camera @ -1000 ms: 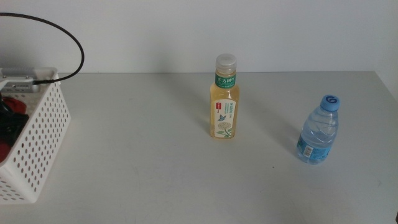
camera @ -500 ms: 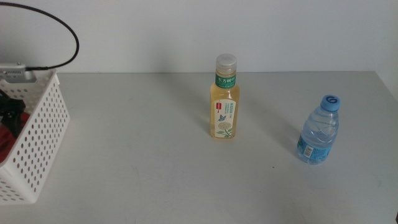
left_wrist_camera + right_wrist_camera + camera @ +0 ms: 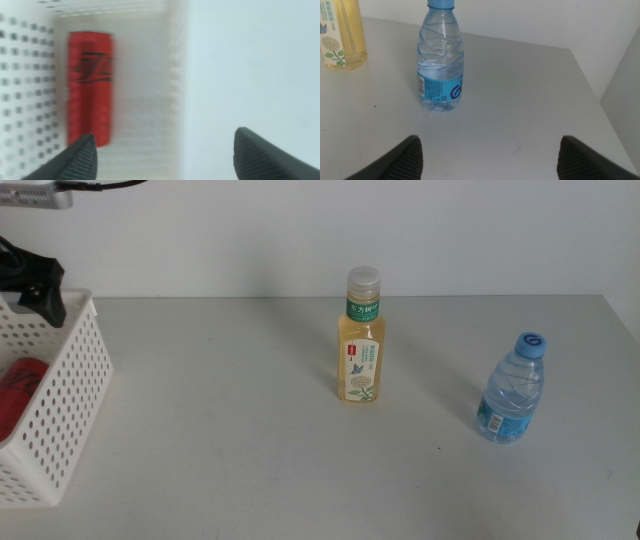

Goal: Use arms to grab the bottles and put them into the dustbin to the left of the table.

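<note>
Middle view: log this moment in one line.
red metal can lying in white perforated basket | left hand open above | two plastic bottles upright on table

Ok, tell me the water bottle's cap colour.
Light blue; the water bottle's cap shows best in the middle view.

Perforated white plastic dustbin (image 3: 60, 410), matt grey table (image 3: 250, 460), clear plastic water bottle (image 3: 512, 390).

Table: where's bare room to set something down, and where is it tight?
Widest bare table lies between the dustbin and the tea bottle. The front strip before both bottles is also bare, as is a narrower gap between the tea bottle and the water bottle. Tight spot: the dustbin, holding the red can, left hand above it.
</note>
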